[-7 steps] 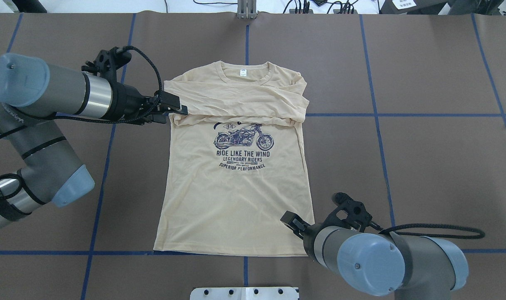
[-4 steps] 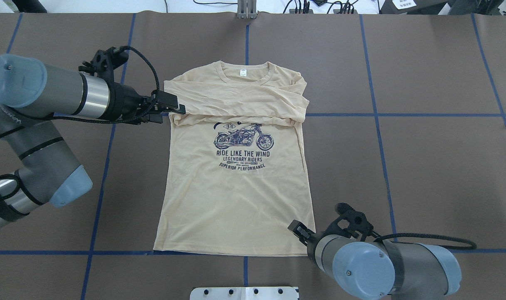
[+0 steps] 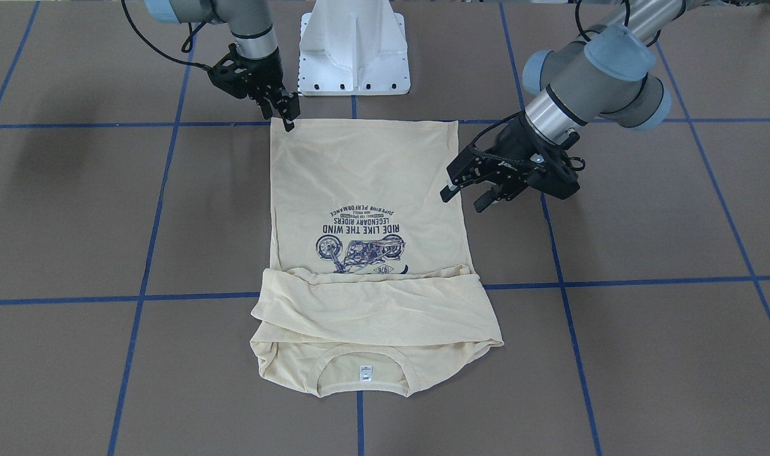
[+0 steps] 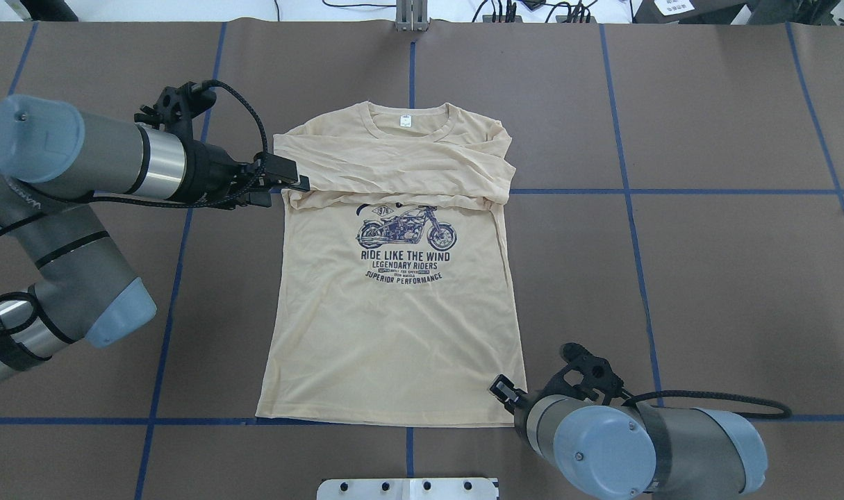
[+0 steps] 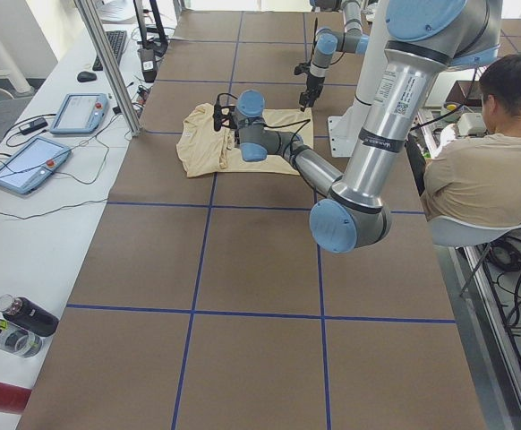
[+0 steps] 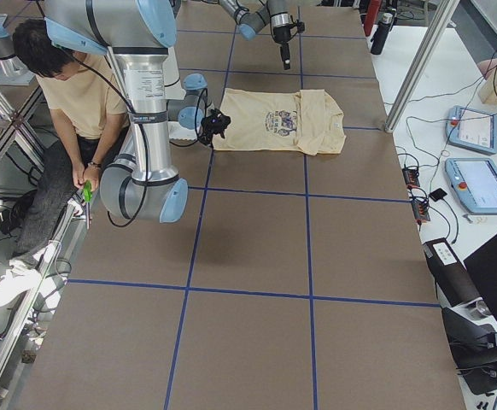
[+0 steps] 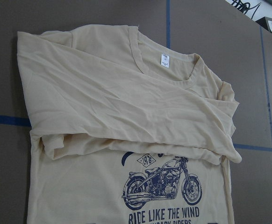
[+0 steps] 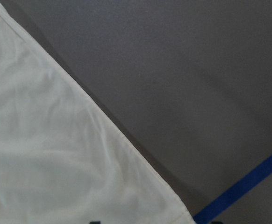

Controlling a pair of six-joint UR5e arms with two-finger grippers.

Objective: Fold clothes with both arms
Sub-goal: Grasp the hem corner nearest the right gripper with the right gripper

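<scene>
pedestal base point(image 3: 354, 57) nearest the robot. just beyond it the t-shirt point(image 4: 394, 333) lies flat on the bench point(image 4: 706, 278), print up, hem near, collar far. the right end effector point(image 4: 503, 389) hangs at the near right hem corner. i cannot tell if it is clenched or released; the hem looks flat. further out, the left end effector point(image 3: 464, 197) hovers at the shirt's left edge, fingers spread, holding nothing. the sleeves point(image 4: 394, 167) lie folded across the chest. my read: sleeve stage done, body folds left. cables point(image 4: 505, 10) sit along the far edge, well apart. a person point(image 5: 493, 170) sits beside the robot. i judge nothing blocks the cloth.
</scene>
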